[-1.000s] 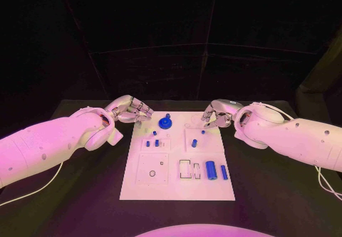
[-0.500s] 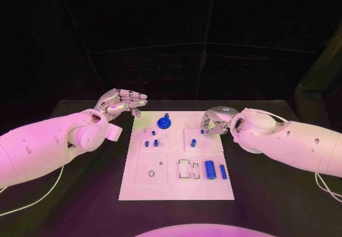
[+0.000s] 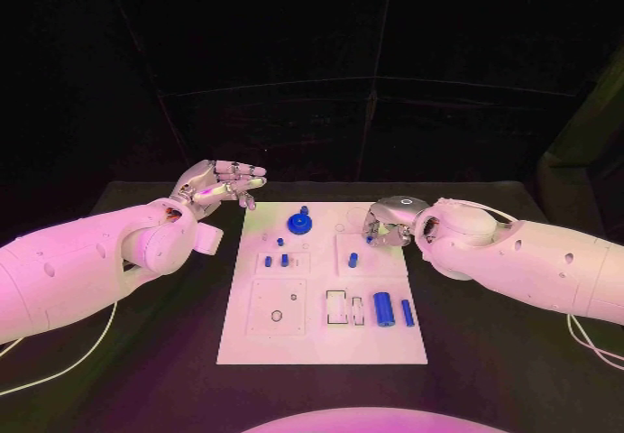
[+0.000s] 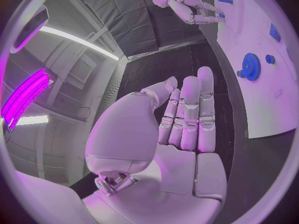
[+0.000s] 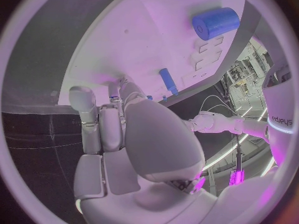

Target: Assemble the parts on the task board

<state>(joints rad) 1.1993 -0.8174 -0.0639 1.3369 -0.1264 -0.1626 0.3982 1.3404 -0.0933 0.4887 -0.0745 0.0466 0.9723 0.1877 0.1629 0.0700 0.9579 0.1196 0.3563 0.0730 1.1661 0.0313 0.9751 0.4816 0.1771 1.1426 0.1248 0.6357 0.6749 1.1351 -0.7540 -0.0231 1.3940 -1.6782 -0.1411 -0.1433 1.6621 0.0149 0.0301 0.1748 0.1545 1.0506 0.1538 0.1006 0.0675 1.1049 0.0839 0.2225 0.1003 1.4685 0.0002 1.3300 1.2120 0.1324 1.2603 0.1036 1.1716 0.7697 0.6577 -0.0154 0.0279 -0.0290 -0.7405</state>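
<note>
Head view: a white task board (image 3: 323, 338) lies in the middle of a black table (image 3: 156, 361). The left hand (image 3: 218, 184) is raised beyond the board's far left corner, fingers apart, holding nothing. The right hand (image 3: 388, 222) reaches down over the board's far right corner; whether it grips anything cannot be told here. On the board sit a blue gear (image 3: 300, 222), small blue pegs (image 3: 276, 261), and a larger blue cylinder (image 3: 384, 309) nearer the robot.

Left wrist view: the left hand's palm is empty and its fingers (image 4: 190, 112) extend straight, with the gear (image 4: 251, 66) on the board beyond.

Right wrist view: the right hand's fingers (image 5: 112, 124) curl above the board beside a blue peg (image 5: 167, 80); the contact itself is hidden.
</note>
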